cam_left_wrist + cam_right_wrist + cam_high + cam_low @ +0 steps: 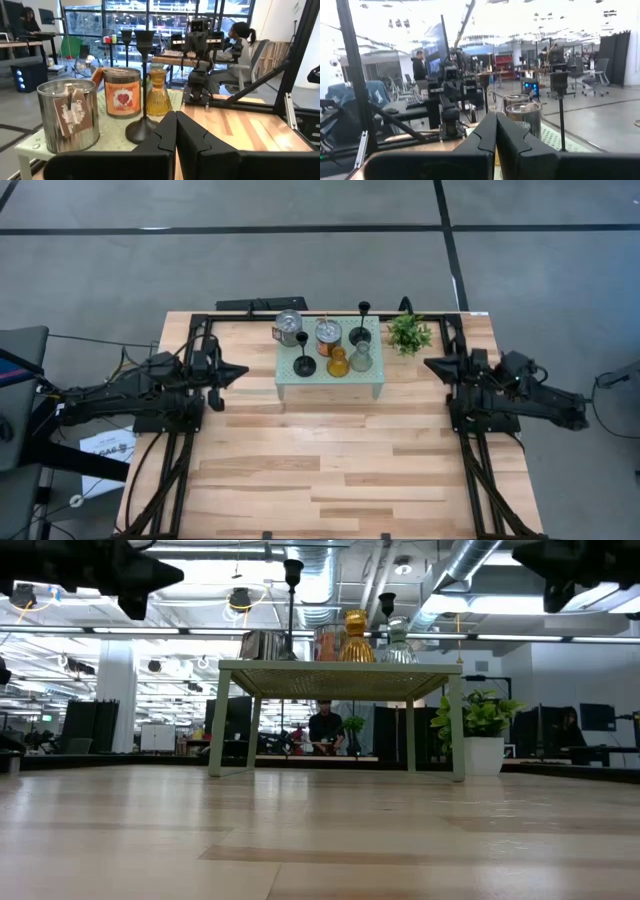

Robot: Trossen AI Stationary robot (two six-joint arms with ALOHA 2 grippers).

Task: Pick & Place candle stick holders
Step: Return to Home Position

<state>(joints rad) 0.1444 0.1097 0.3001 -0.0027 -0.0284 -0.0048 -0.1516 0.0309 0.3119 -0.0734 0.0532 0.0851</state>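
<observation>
Currently your left gripper [240,370] hangs over the left half of the table [330,470], with its tip turned toward the left end of the pale green perforated stand [329,386]. Its wrist view shows the two fingers [167,131] pressed together with nothing between them. Your right gripper [430,364] mirrors it over the right half, aimed at the stand's right end. It is likewise pressed together and empty in its own wrist view [496,125]. Both grippers are apart from every holder.

All six holders stand upright on top of the stand, which sits at the middle of the table's far edge.
- **Far left corner:** the silvery tin candle [287,328] stands here, with a paper tag on its side.
- **Middle of the far edge:** the orange-labelled candle jar [328,335] is just beside the tin.
- **Far right corner:** the far black stemmed holder [361,332] stands here.
- **Near left:** the near black stemmed holder [304,364] is the one closest to your left gripper.
- **Near edge, about midway:** the amber glass holder [338,363] stands here, with the clear glass holder [360,358] just beside it on the right. I cannot tell whether these two touch.

A small potted plant [409,333] stands on the table just off the stand's far right corner, between the stand and your right arm.
</observation>
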